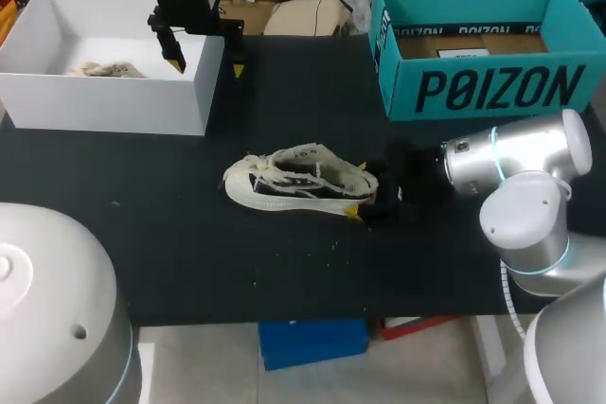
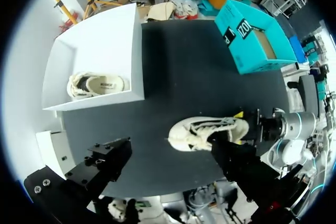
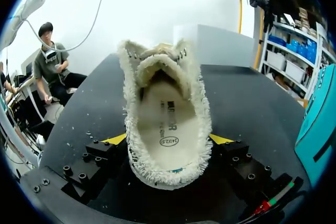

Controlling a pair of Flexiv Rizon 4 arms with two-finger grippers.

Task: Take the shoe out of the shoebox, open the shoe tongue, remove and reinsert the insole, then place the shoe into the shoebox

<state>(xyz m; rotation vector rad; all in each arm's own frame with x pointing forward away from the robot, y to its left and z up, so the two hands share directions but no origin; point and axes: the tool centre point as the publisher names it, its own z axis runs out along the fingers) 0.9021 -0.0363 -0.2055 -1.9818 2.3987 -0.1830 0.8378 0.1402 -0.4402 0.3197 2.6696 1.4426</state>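
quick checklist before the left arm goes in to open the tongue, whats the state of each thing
1. Cream frayed-edge lace-up shoe out of its box, on the black table top: ok.
2. Right gripper steadying the shoe: ok, a yellow tip on each side of the heel.
3. Left gripper free: ok, open and empty, over the right wall of the white open box, well away from the shoe.
4. Pale insole seated in the shoe: ok, lying flat in the right wrist view.
5. Tongue pulled open: cannot tell.
6. White box open for the return: ok, no lid; a second cream shoe lies inside.
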